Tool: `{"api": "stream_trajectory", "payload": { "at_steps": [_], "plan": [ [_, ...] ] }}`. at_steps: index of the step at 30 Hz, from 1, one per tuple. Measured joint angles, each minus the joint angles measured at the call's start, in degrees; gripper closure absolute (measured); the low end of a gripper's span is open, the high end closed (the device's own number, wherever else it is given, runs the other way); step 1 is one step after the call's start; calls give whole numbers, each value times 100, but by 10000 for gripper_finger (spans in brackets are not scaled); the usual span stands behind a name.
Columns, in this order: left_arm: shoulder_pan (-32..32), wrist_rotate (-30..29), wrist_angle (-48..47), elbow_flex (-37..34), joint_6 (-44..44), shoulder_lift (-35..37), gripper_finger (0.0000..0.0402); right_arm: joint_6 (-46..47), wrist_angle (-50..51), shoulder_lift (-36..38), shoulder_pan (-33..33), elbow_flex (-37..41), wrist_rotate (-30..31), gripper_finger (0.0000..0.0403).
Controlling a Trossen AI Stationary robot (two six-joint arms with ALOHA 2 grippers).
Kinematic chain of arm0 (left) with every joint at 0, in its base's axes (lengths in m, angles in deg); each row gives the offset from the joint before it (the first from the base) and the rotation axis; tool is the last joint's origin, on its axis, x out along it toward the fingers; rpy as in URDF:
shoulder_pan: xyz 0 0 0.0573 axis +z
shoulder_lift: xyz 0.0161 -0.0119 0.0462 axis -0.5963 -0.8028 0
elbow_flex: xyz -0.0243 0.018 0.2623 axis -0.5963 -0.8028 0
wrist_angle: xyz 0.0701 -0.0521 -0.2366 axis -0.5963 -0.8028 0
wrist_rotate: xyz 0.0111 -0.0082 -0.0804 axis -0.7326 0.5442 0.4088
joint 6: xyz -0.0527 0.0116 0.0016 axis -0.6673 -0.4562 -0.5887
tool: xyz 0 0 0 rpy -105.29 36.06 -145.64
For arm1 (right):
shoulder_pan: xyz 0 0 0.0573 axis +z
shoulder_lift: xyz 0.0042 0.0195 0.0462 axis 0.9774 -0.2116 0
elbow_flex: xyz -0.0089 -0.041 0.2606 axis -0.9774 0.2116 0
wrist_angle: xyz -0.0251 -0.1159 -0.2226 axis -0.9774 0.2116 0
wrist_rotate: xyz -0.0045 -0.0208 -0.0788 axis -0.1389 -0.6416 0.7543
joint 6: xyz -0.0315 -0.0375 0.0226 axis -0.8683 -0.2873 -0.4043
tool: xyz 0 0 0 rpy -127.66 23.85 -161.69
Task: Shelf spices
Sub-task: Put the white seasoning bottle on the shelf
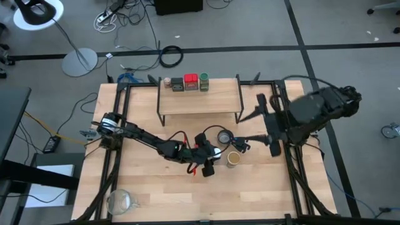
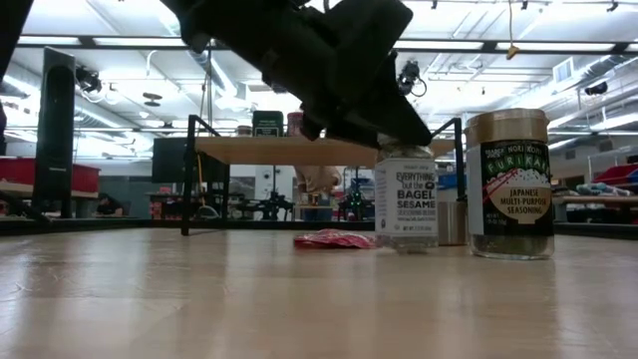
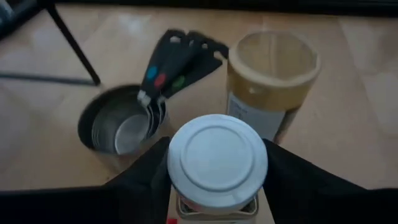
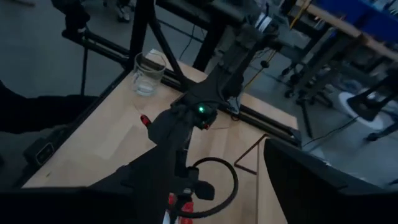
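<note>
Jaws of your left gripper (image 3: 214, 186) flank the white-capped jar (image 3: 217, 160), one on each side just beneath the cap; they look to be pressing on the glass, though you cannot be sure from here that the grip is firm. That jar stands upright on the counter (image 1: 269, 194), in front of the shelf (image 1: 200, 100), and you are taking it at the neck, likely so it stays vertical when lifted. Beside it stands the tan-lidded jar (image 3: 272, 84), not yet handled, and just behind sits a metal cup (image 3: 118, 127) holding measuring spoons (image 3: 177, 59), which is no part of your job. A flat red packet (image 2: 334, 239) lies close by. Four spices (image 1: 190, 82) already line the back edge of the plank, leaving the front clear for landing. Your right gripper (image 1: 234, 145) hangs high above the counter with jaws apart, holding nothing.
</note>
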Motion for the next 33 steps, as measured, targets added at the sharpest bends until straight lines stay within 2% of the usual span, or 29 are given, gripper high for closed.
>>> {"api": "stream_trajectory", "payload": {
  "at_steps": [6,11,16,21,27,33],
  "plan": [
    [0,-29,-332,408,563,320,210,288,-19,2,1040,148,1170,173],
    [68,-203,-1471,945,1138,881,210,709,-19,7,1861,455,2083,182],
    [556,-177,-2329,1523,1590,1348,210,1253,-183,7,2433,1001,2874,190],
    [1297,560,-2872,2066,2141,1341,210,1770,-611,2,2741,1675,3248,195],
    [2206,1557,-2860,2316,2597,1329,210,2086,-1558,-2,2898,2471,3399,195],
    [2845,2208,-2812,2477,2892,1320,210,2362,-2284,0,3065,2997,3383,195]
  ]
}}
